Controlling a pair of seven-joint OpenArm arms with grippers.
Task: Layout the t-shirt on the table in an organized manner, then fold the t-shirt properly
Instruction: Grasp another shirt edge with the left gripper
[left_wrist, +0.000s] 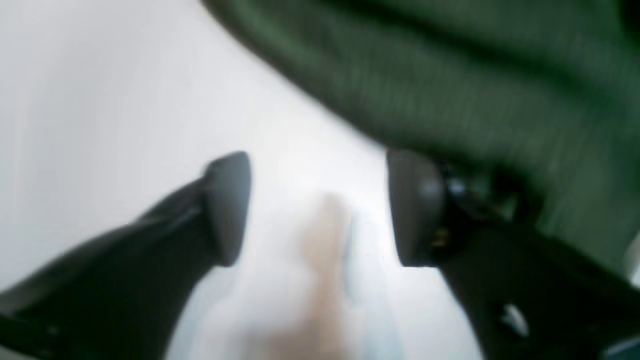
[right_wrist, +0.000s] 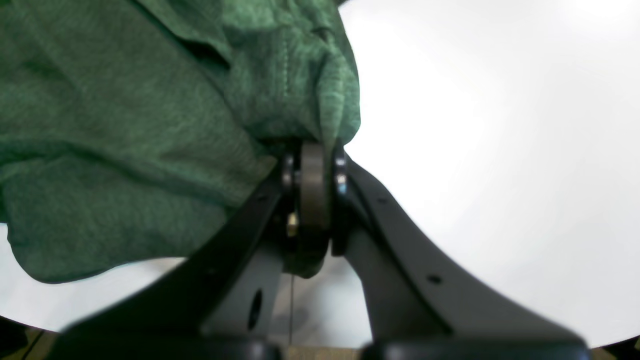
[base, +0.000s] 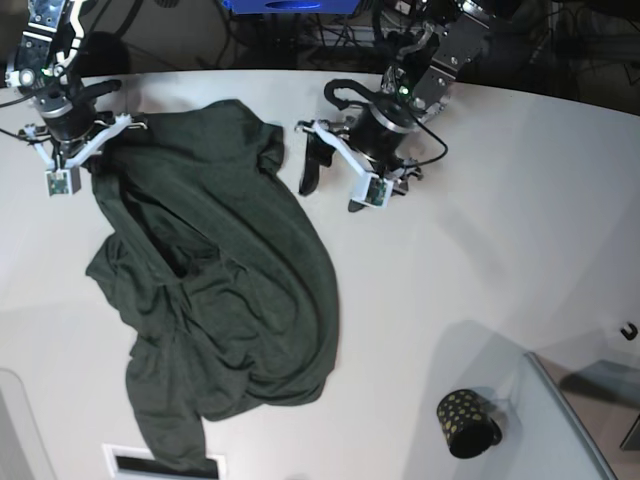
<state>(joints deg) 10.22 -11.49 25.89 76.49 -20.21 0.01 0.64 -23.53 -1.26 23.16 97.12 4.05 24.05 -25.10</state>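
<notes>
Base view shows the t-shirt (base: 225, 300) spread in a rumpled heap over the left half of the table (base: 500, 270), its long axis running from the far left corner down toward the near edge, tilted slightly rightward. One narrow end reaches the near edge beside a white-framed slot (base: 165, 462); the far end is bunched at the far left corner. Its fabric is dark green, thin and soft, thrown into long curved folds, and in the right wrist view it shows a heathered knit with a stitched seam.

At the far left corner the right gripper (base: 72, 140) is clamped tight on a bunched fold of the cloth; the right wrist view shows its black fingers pressed together with green fabric pinched between the pads.

Further right, near the far edge at mid-table, the left gripper (base: 335, 185) stands with its jaws spread wide and nothing between them. Its dark, rounded pads (left_wrist: 227, 207) hang over smooth white table, just beside the shirt's edge, though that view is blurred.

Toward the near right corner a small black cup with gold dots (base: 467, 423) lies well apart from the shirt.
</notes>
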